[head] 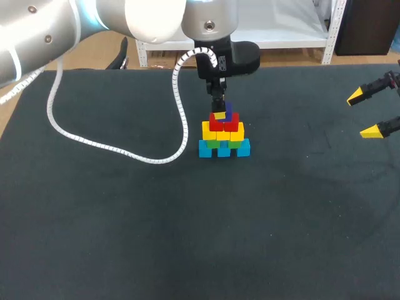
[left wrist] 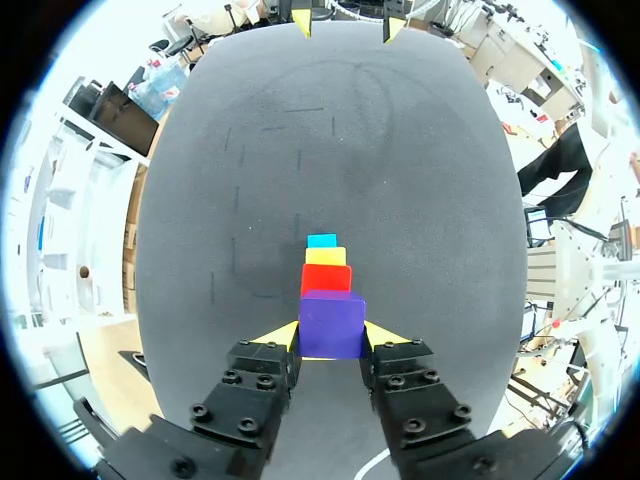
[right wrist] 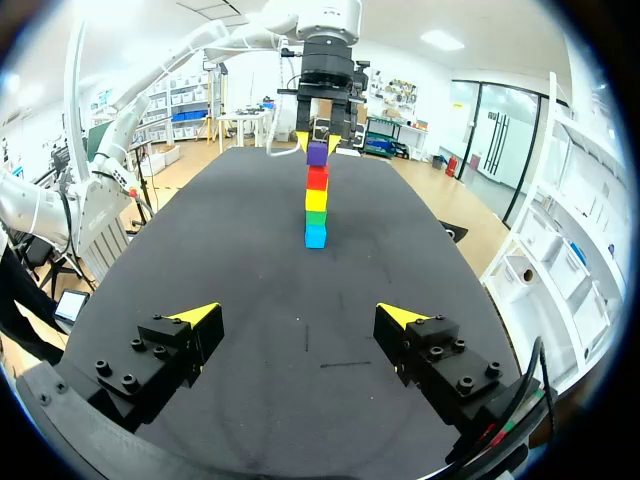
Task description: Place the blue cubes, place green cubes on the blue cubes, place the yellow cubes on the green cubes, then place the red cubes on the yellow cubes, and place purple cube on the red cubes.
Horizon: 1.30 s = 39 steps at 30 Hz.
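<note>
One purple cube (left wrist: 332, 322) up top of the stack, clamped btwn both yellow fingertips (left wrist: 282, 335) of left end effector (left wrist: 332, 335), one tip on each side. No gap seen btwn it & the red cubes (left wrist: 326, 278) under it in right wrist view.

Under red: yellow cubes (head: 209, 131), then green cubes (head: 214, 144), then blue cubes (head: 207, 149) at the very bottom, flat on the worktop (head: 125, 219). Wide at the bottom, thin at the top, like a little hill. Three blue ones across the front in head view. Green mostly hid btwn yellow & blue, just small bits showing.

Whole stack near the far edge of the dark worktop, approx mid way across.

Left arm in from the left corner, bent over the stack, pointing straight down w/ its end effector on the purple cube. White curly cable (head: 112, 149) hanging off that arm in a loop in the air above the worktop, left of the stack, clear of the blue cubes; not touching.

Right end effector (right wrist: 300, 315) well apart from the stack, over by the right edge, fingers wide apart w/ nothing btwn them. Pointed at the stack, cubes lined up straight ahead of it in its own view.
</note>
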{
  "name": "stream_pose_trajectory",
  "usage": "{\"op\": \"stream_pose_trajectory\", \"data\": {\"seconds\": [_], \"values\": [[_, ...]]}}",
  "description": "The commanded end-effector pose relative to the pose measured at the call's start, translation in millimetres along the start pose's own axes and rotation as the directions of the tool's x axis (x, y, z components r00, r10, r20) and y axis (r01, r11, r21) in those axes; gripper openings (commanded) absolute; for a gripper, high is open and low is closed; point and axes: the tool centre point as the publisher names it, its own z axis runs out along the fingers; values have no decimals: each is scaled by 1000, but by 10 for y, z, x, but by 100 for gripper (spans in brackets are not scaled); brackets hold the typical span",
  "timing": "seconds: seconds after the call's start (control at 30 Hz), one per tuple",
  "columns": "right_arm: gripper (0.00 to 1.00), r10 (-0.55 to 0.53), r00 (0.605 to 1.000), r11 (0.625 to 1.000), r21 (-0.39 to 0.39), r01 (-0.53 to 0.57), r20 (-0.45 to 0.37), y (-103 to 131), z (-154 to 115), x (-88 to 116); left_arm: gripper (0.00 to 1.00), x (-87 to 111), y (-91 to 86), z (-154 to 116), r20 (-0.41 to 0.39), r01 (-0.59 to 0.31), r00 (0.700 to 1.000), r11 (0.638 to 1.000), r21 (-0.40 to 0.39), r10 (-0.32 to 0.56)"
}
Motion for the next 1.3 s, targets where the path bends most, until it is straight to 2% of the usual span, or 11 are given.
{"op": "stream_pose_trajectory", "data": {"seconds": [0.03,0.33,0.73,0.77,0.8,0.83,0.87,1.03,1.1,1.2,1.3], "values": [[100,-1,1000,1000,0,1,1,-4,4,4,31,-9,33,-2,-3,-3,1000,1000,6,3],[100,-1,1000,1000,0,1,1,-4,4,4,40,-5,41,0,-4,-1,1000,1000,9,2],[100,-1,1000,1000,0,1,1,-4,4,4,45,-4,49,-3,0,2,1000,1000,11,-2],[100,-1,1000,1000,0,1,1,-4,4,4,47,-4,51,-6,0,3,1000,1000,10,-3],[100,-1,1000,1000,0,1,1,-4,4,4,61,-5,54,-10,0,3,1000,1000,10,-3],[100,-1,1000,1000,0,1,1,-4,4,4,87,-5,57,-19,0,3,1000,1000,7,-3],[100,-1,1000,1000,0,1,1,-4,4,4,100,-4,58,-36,4,0,1000,1000,-1,0],[100,-1,1000,1000,0,1,1,-4,4,4,100,28,57,-191,77,-41,996,998,-40,44],[100,-1,1000,1000,0,1,1,-4,4,4,100,68,50,-276,129,-60,989,997,-56,67],[100,-1,1000,1000,0,1,1,-4,4,4,100,218,35,-400,221,-55,973,995,-84,72],[100,-1,1000,1000,0,1,1,-4,4,4,100,416,18,-460,244,-34,968,995,-99,58]]}}
